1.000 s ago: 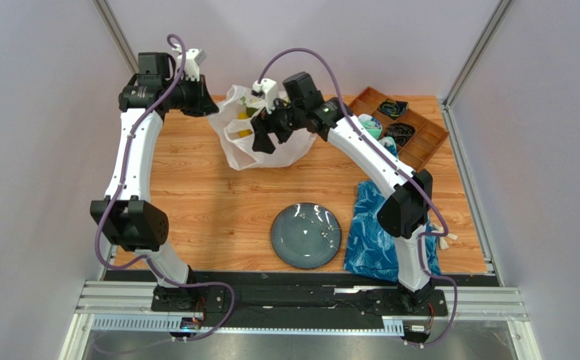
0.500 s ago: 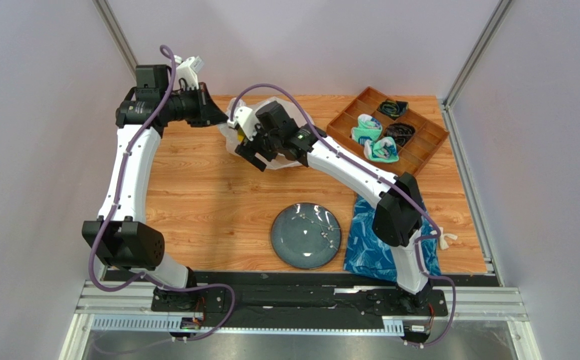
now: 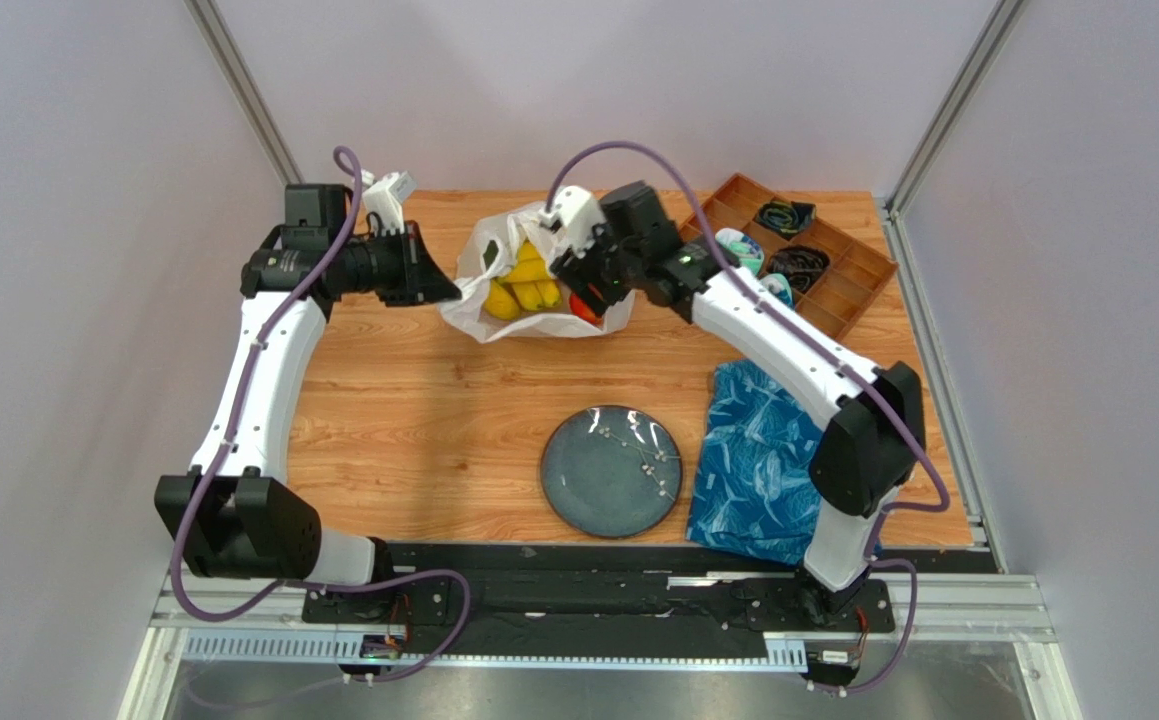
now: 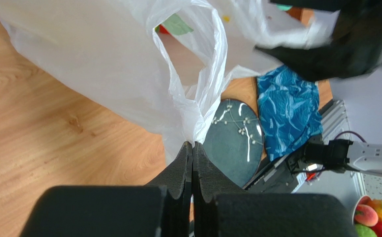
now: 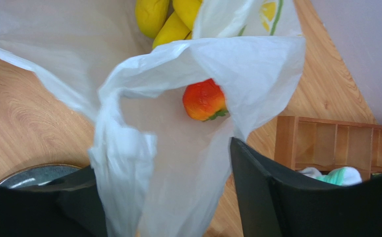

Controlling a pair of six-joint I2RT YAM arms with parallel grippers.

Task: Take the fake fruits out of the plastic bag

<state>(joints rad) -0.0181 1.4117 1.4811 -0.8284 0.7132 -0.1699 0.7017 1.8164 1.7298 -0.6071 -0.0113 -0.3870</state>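
The left hand [image 4: 193,148] is pressed together, pinching a fold of the bag [image 4: 103,54] near its handle and holding that side up off the tabletop [image 4: 39,123]. The right hand [image 5: 163,158] is spread, its fingers either side of loose film at the bag's mouth, and seems to grip nothing. The bag sits at the far middle of the tabletop, thin, white, crumpled and gaping. Yellow bananas [image 5: 170,22] and a glossy red-orange fruit [image 5: 205,100] lie inside. No fruit shows on the tabletop outside it, so the unloading looks wholly undone.
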